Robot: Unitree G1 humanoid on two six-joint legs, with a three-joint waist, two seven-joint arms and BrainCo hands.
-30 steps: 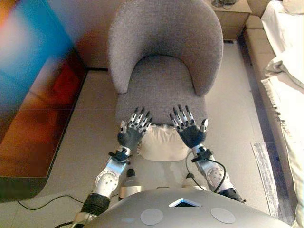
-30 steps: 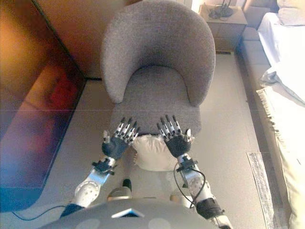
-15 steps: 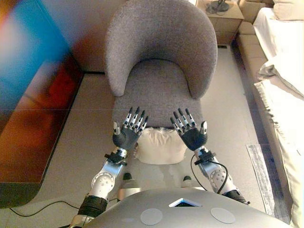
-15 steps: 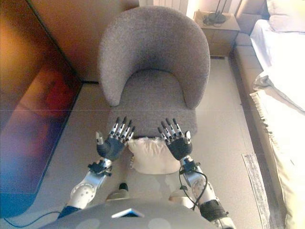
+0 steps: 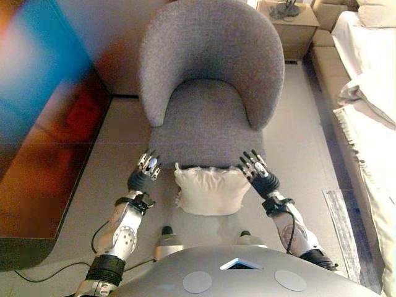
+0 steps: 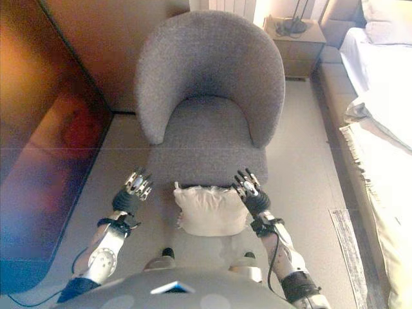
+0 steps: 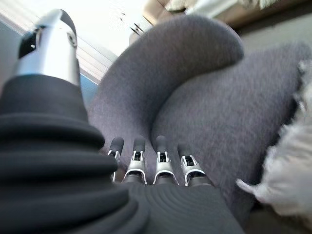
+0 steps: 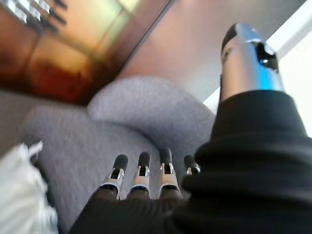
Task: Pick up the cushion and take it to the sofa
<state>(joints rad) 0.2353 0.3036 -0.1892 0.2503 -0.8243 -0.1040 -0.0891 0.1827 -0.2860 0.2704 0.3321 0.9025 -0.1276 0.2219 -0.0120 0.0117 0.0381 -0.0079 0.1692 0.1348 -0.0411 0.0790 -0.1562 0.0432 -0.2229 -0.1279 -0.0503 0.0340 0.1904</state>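
Cushion [image 5: 207,190], cream-white and plump, lay on the floor [image 5: 111,161] right against the front edge of the grey armchair [image 5: 210,80], between the robot's two arms. The left hand [image 5: 144,173] hung just off the cushion's left side, apart from it, its fingers [image 7: 163,163] straight and side by side, pointing toward the chair seat and holding nothing. The right hand [image 5: 258,174] was at the cushion's upper right corner, close enough that I could not tell whether it touched the cloth; its fingers [image 8: 141,175] were likewise stretched out and empty, with the thumb standing apart. From each wrist, a tufted corner of the cushion showed beside the hand, with the seat beyond the fingertips. A dark, glossy screen [image 5: 43,124] stood along the left. To the right ran the bed [image 5: 371,80], draped in pale cloth, and a small wooden side table [image 5: 291,21] sat behind the chair.
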